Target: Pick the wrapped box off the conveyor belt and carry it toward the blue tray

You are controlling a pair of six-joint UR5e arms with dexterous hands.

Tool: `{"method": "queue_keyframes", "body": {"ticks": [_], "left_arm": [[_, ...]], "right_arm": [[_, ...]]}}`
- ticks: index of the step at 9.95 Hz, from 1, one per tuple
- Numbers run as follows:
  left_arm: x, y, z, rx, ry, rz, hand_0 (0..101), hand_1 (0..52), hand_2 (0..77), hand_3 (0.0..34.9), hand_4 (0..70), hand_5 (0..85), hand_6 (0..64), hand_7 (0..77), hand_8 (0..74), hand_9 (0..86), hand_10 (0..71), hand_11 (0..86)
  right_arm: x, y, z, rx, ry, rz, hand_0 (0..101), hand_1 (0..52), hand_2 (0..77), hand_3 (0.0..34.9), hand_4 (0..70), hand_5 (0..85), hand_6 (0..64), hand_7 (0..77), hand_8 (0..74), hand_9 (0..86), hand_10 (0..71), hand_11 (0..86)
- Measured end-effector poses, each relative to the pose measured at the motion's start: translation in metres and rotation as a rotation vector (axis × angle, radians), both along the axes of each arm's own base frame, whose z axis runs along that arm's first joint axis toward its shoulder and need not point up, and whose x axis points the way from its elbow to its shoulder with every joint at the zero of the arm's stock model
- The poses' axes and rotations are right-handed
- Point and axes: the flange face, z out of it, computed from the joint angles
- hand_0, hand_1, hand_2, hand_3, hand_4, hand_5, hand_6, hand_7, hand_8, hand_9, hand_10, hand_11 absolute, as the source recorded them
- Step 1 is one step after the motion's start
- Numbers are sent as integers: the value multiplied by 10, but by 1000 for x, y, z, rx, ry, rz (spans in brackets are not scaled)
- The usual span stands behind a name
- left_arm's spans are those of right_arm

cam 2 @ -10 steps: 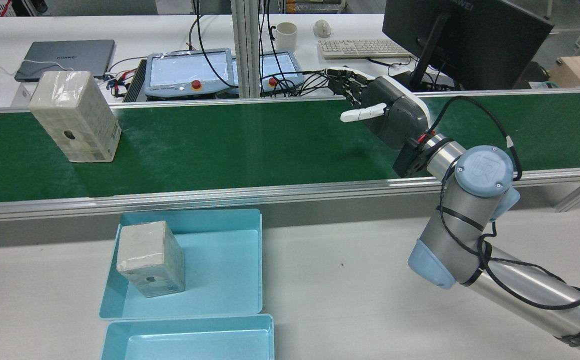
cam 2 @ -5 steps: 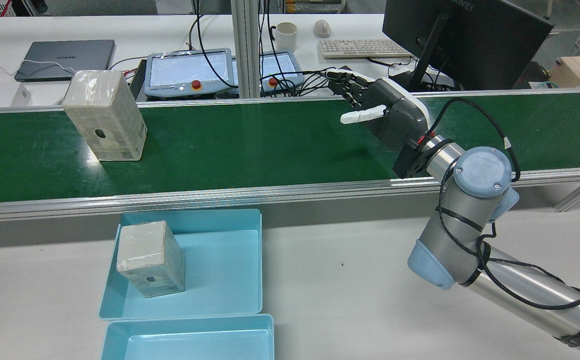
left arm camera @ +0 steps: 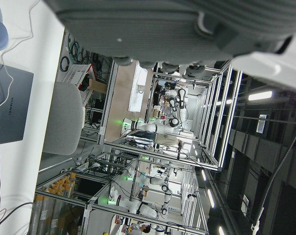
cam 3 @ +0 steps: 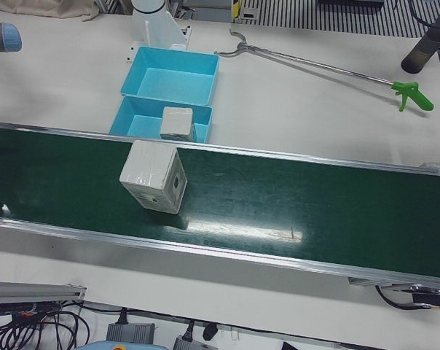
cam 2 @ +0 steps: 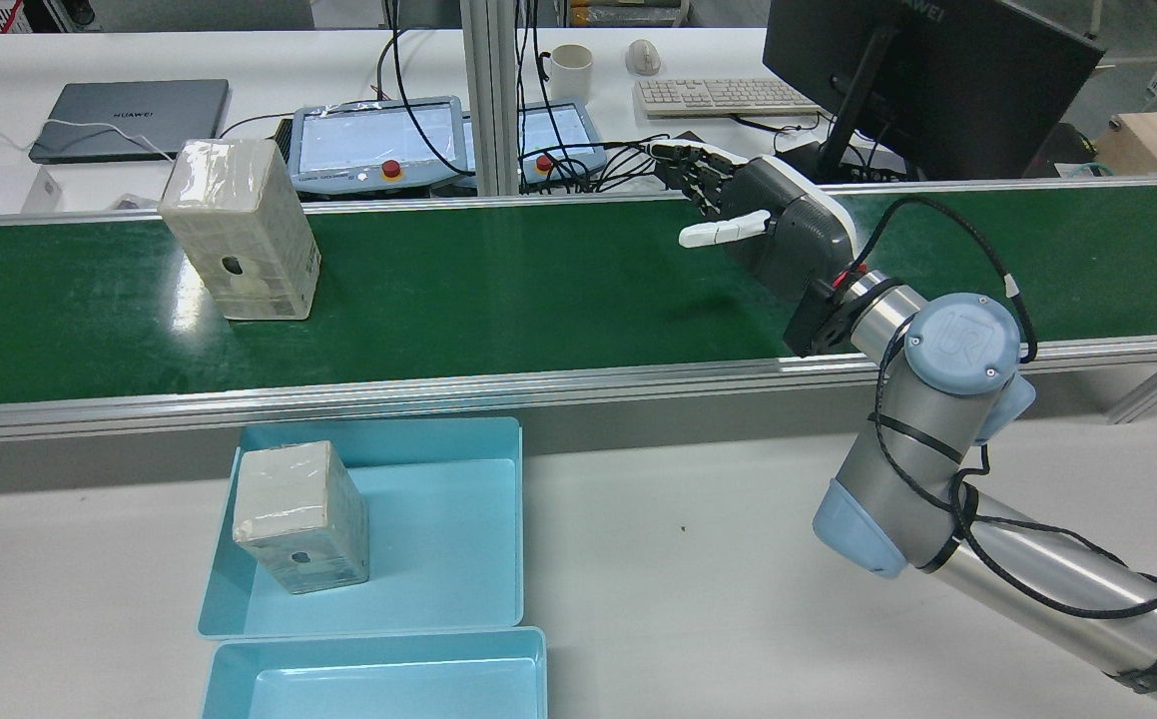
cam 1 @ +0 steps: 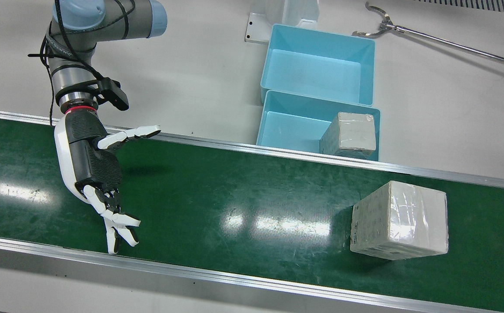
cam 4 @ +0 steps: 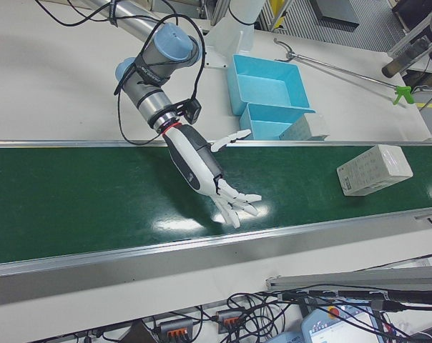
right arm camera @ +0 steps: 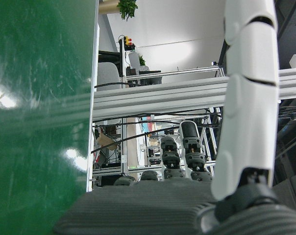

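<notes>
— Right hand (cam 1: 90, 161)?
— Spread wide, empty, hovering over the green conveyor belt (cam 1: 217, 204); fingertips (cam 1: 117, 237) near the operators' rail, thumb pointing along the belt.

— Left hand?
— A grey palm edge at the top of its own view; fingertips showing along it, hand open and empty.

— Wrapped box (cam 1: 399, 219)?
— Standing on the belt, well apart from the right hand, on the thumb side. Shiny film on top, a dark round mark on one face.

— Blue tray (cam 2: 458, 539)?
— Just off the belt's robot-side rail, on the white table (cam 2: 698, 559), holding a second wrapped box (cam 2: 303, 517); another tray (cam 2: 378, 679) touching it.

— Beyond the belt?
— Desk with laptop (cam 2: 129, 118), pendants, keyboard, monitor.

— Versus earlier?
— Box carried closer to the hand along the belt; hand barely shifted.
</notes>
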Motion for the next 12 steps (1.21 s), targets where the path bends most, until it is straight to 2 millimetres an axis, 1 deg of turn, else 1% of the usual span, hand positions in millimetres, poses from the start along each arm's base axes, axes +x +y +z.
{"method": "queue_keyframes", "body": {"ticks": [1,7,8,9,12], "left_arm": [[0,0,0,0,0,0,0,0,5,0,0,11,5,5,5,0,5,5],[0,0,0,0,0,0,0,0,5,0,0,11,5,5,5,0,5,5],[0,0,0,0,0,0,0,0,11,0,0,11,5,5,5,0,5,5],[0,0,0,0,0,0,0,0,11,0,0,11,5,5,5,0,5,5],[0,0,0,0,0,0,0,0,11,0,0,11,5,5,5,5,5,5]], "right_arm": [[0,0,0,-1,0,0,471,131,104,0,131,213,49,55,0,22,0,5],[-3,1,1,-1,1,-3,471,131,104,0,131,218,49,65,0,22,0,5],[-2,1,1,-1,1,-1,471,131,120,0,115,229,49,65,0,16,0,5],[-2,1,1,-2,0,-1,471,131,109,0,125,224,49,65,0,16,0,5],[-2,0,5,-8,7,-2,473,131,114,0,125,224,49,60,0,16,0,5]]}}
